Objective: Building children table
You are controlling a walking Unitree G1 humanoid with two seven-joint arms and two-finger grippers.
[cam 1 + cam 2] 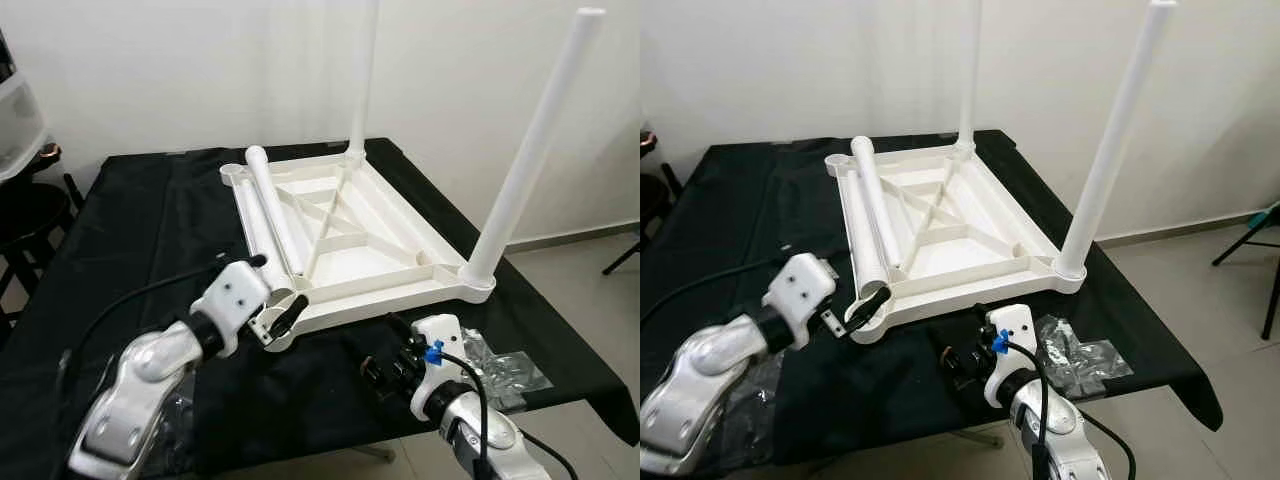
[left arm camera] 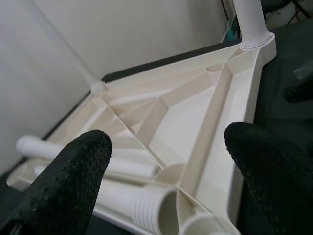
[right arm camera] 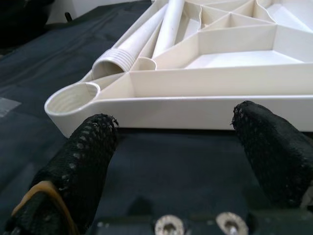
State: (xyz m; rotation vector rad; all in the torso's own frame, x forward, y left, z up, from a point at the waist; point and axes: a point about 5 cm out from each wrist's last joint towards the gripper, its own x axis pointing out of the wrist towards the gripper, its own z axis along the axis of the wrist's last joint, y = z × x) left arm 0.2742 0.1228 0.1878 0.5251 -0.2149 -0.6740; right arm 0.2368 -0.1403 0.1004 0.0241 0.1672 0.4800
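Left wrist view, ribbed white plastic tabletop, threaded loose leg, knobbly black left claw fingers spread

Tabletop upside down on bench. Two legs upright — one at far corner, one at near right corner. Two loose legs lie inside along left edge. Left claw at near left corner socket. Right claw before near edge; plastic bag to its right.

Smooth white plastic tabletop and legs lie on matt black cloth; tool fingertips look rough-textured
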